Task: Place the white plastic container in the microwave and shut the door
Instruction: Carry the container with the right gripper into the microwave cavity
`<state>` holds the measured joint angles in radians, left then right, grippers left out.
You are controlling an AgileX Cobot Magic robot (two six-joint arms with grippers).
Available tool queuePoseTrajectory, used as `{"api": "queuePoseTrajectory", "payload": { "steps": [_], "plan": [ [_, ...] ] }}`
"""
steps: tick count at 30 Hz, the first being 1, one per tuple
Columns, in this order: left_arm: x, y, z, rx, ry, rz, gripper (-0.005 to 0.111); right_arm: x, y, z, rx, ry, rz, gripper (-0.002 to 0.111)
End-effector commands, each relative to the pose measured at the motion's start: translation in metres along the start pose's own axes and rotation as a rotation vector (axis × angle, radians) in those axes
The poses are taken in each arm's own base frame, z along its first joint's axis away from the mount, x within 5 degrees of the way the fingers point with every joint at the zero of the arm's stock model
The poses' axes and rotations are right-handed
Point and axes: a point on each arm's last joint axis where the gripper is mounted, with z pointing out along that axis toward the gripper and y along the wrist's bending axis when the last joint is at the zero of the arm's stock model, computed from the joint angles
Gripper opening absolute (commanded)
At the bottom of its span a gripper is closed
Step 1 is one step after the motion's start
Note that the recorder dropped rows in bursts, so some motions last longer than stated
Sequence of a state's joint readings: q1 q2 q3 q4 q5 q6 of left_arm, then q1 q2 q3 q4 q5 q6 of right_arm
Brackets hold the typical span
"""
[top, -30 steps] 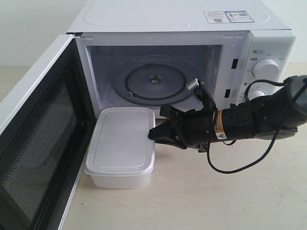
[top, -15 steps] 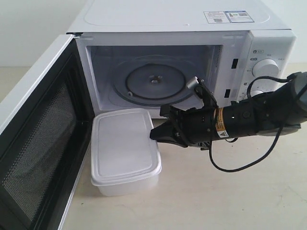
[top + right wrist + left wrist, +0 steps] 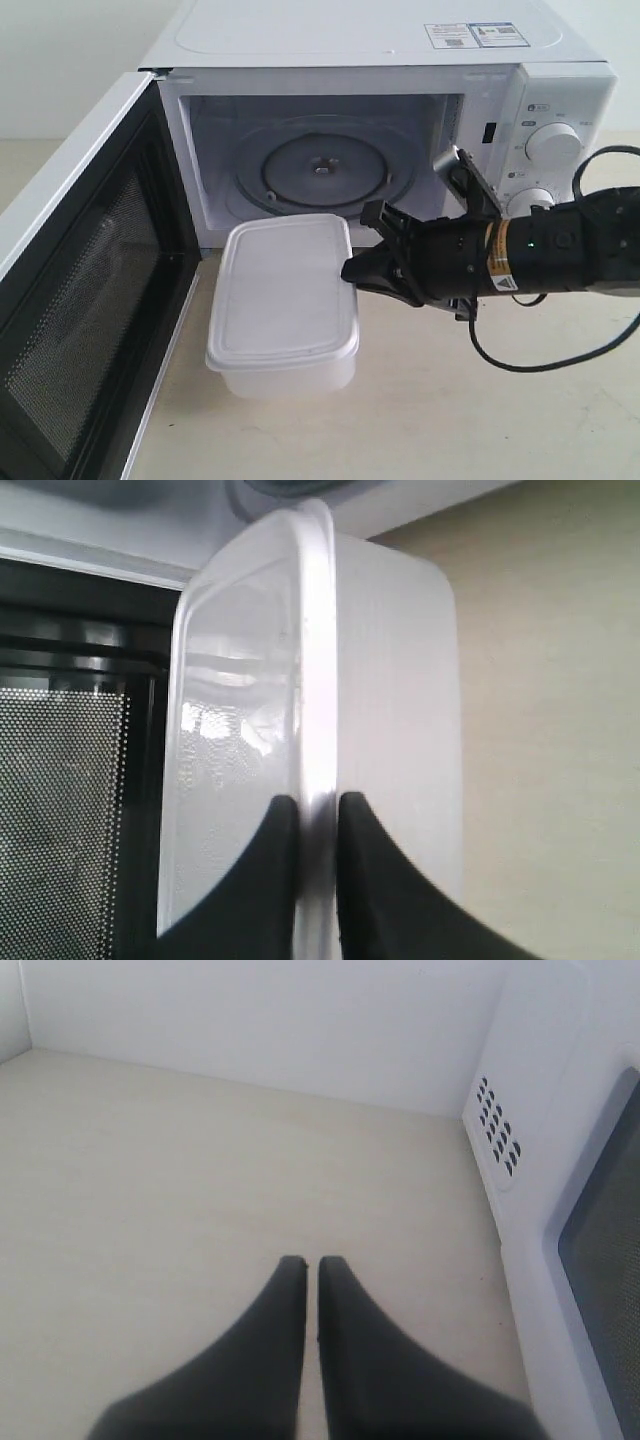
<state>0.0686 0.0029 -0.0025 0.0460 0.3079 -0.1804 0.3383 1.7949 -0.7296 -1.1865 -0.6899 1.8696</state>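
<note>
Just before the boxy white microwave [image 3: 400,40], the shallow translucent-white plastic container [image 3: 285,290] is held by its rim.
The right gripper [image 3: 347,272] has its black jaws nearly closed on the lid's right edge; the container is short of the round glass turntable [image 3: 318,168], beside the wide-open, mesh-windowed white door [image 3: 80,270]. The left gripper [image 3: 311,1265] is closed, empty, over the pale tabletop [image 3: 150,1210].
</note>
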Motion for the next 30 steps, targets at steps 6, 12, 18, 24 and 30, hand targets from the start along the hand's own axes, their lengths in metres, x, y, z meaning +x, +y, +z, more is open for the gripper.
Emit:
{"api": "queuePoseTrajectory", "payload": {
  "steps": [6, 12, 18, 24, 30],
  "plan": [
    [0.000, 0.000, 0.000, 0.001, -0.005, -0.011, 0.004, 0.024, -0.006, -0.023, -0.068, -0.108, 0.122, 0.000],
    [0.000, 0.000, 0.000, 0.001, -0.005, -0.011, 0.004, 0.036, -0.007, -0.040, -0.101, -0.219, 0.206, 0.000],
    [0.000, 0.000, 0.000, 0.001, -0.005, -0.011, 0.004, 0.048, 0.000, -0.050, -0.123, -0.318, 0.250, 0.000],
    [0.000, 0.000, 0.000, 0.001, -0.005, -0.011, 0.004, 0.057, 0.010, -0.044, -0.149, -0.389, 0.307, 0.000],
    [0.000, 0.000, 0.000, 0.001, -0.005, -0.011, 0.004, 0.068, 0.020, -0.038, -0.143, -0.451, 0.336, 0.000]
  ]
}}
